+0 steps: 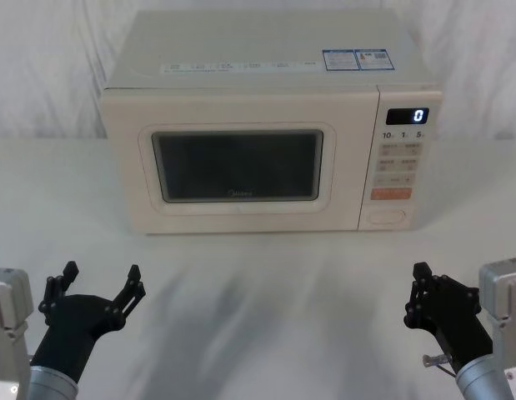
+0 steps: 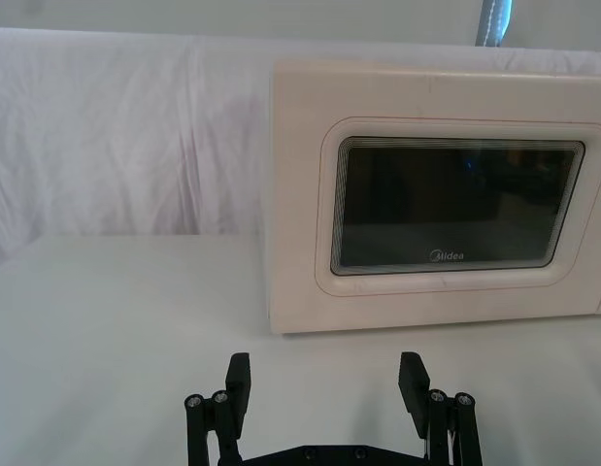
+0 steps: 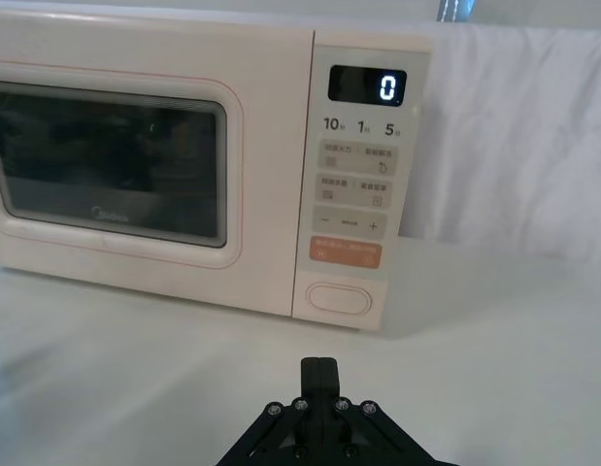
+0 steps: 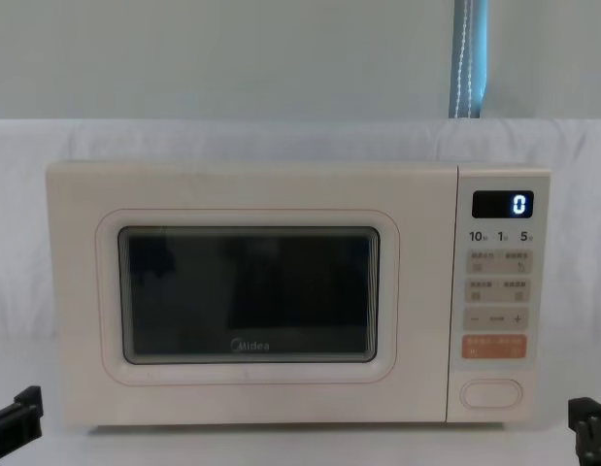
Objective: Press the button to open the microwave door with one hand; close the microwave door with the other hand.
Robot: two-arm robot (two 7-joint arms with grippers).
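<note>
the large blank cream pill-shaped button (image 1: 385, 217) sits at the foot of the control panel, at 3 o'clock from the wide cream microwave door with its dark glass window (image 1: 237, 166), which is flush shut. just above it is the orange rectangular key (image 1: 391, 193); a high press would likely strike that instead. the matte black right gripper (image 1: 422, 293), fingers together, hangs at 6 o'clock from the button, well apart. the black left gripper (image 1: 101, 280), fingers spread, waits at 7 o'clock from the door and might be hit when it swings out.

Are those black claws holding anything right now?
No, nothing is held. The left gripper is open and the right gripper is shut on nothing, both short of the microwave door.
</note>
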